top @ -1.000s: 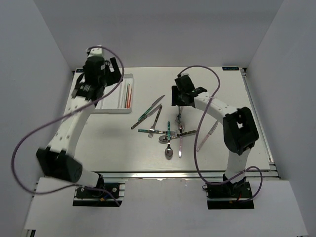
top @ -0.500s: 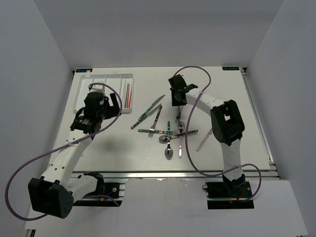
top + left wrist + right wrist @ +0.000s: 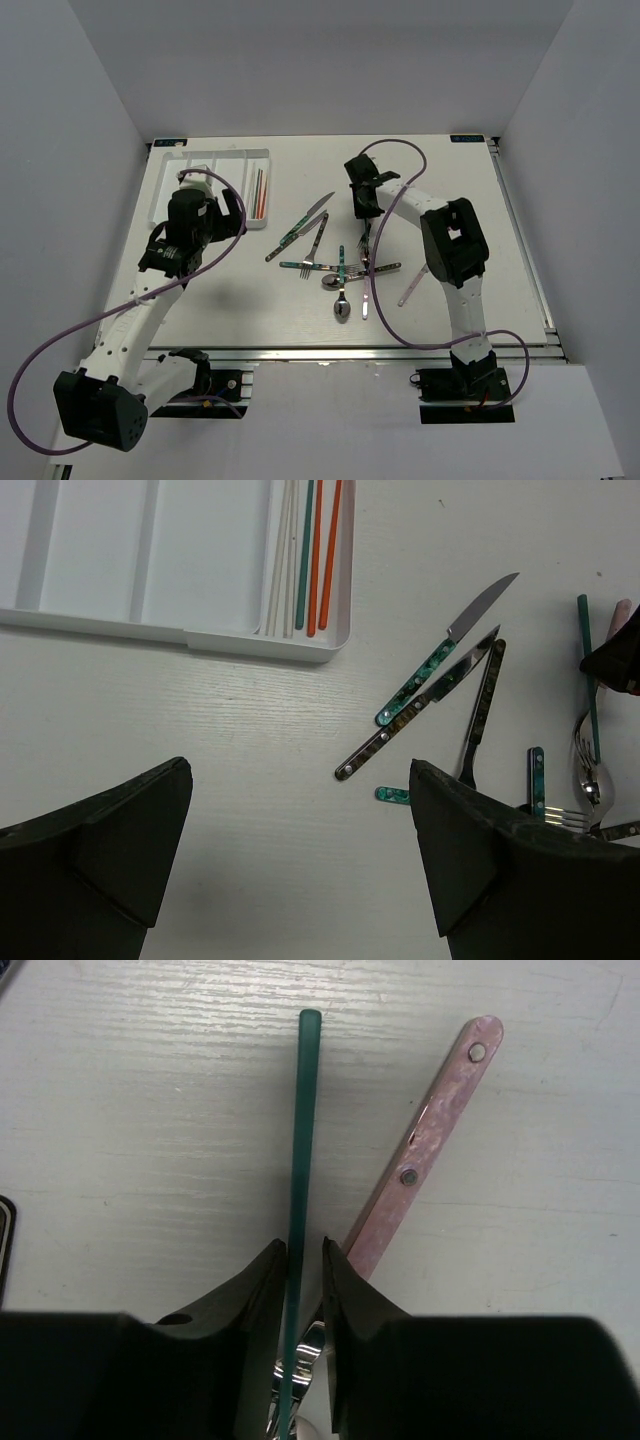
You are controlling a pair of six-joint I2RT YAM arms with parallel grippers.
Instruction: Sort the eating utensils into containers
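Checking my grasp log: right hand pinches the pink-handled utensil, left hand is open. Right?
No: the right wrist view shows the right hand closing on the teal chopstick; the pink-handled utensil lies beside it. The left hand is open.

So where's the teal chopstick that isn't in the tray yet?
In the right wrist view the teal chopstick is between the right arm's closing fingers, near the middle of the table, a pink handle just right of it.
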